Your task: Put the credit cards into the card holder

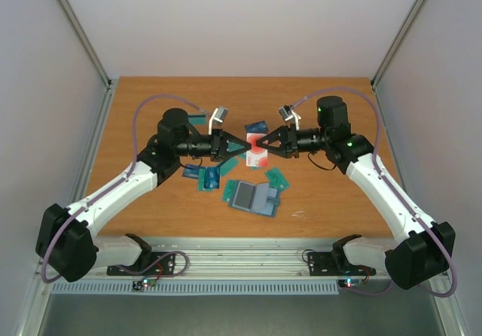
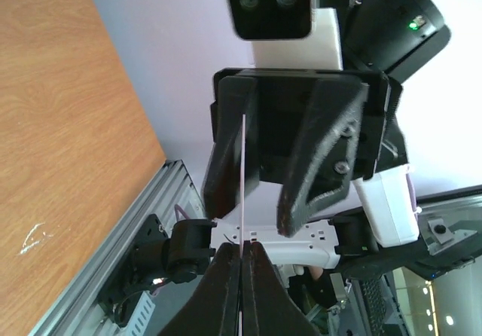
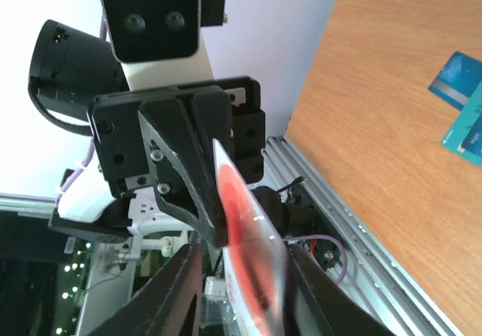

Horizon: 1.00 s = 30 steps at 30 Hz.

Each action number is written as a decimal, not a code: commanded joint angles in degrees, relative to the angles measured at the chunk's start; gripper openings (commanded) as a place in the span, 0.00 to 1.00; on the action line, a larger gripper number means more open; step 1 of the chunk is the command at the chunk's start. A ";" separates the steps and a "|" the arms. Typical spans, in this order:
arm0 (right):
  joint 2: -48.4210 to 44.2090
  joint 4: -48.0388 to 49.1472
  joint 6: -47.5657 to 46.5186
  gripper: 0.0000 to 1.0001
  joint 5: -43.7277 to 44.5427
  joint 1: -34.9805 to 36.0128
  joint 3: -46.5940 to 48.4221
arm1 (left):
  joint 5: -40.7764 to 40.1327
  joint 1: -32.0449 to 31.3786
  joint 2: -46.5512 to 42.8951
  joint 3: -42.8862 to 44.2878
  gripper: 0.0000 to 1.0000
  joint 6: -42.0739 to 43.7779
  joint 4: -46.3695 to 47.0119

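Grippers, two: left gripper (image 1: 245, 146) clamped on one red card (image 1: 258, 154), right gripper (image 1: 265, 143) jaws apart around it; card holder (image 1: 254, 198), one, open, at their 6 o'clock; teal cards (image 1: 209, 178), roughly six, scattered around.

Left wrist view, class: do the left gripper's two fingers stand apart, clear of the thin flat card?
No, the left gripper is shut on the thin flat card, which shows edge-on between its pressed-together tips.

**Enclosure and bench, condition as observed**
Orange-brown wooden table top (image 1: 151, 110) lies beneath the left gripper (image 1: 245, 146) and the right gripper (image 1: 265, 142). Pale blank walls (image 1: 241, 19) stand outboard of each and beyond both. Aluminium rail (image 1: 248, 249) runs along the near edge. Small white scuff (image 1: 299, 215) on the wood on the near side of the right gripper. Lighting even.
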 commanded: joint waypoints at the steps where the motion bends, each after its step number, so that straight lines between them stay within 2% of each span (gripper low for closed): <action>1: -0.80 -16.60 -10.42 0.37 7.29 0.78 4.65 | -3.98 -0.58 -1.96 1.08 0.00 5.95 -11.56; 3: -1.68 -24.63 -14.76 0.38 12.53 0.80 3.42 | -7.58 -0.59 -2.49 3.01 0.00 13.62 -24.47; 5: -3.61 -27.53 -16.25 0.38 15.83 1.45 -0.81 | -10.18 -0.52 -2.66 3.18 0.00 18.87 -32.98; 10: -9.06 -28.48 -15.14 0.38 24.30 7.64 -13.26 | -17.07 -0.47 -3.04 -0.01 0.00 26.28 -42.43; 14: -12.44 -27.55 -13.16 0.37 29.82 11.06 -21.29 | -18.39 -0.47 -2.28 -2.15 0.00 28.49 -44.24; 18: -11.47 -22.09 -10.98 0.36 30.82 13.41 -27.05 | -17.64 -0.51 0.38 -2.84 0.00 30.19 -45.04; 23: -5.09 -13.94 -9.62 0.33 32.73 16.62 -30.18 | -16.52 -0.50 5.13 -2.96 0.00 32.08 -43.85; 30: 5.35 -9.00 -11.25 0.29 34.69 17.00 -29.05 | -13.77 -1.92 13.55 -1.39 0.00 32.71 -41.19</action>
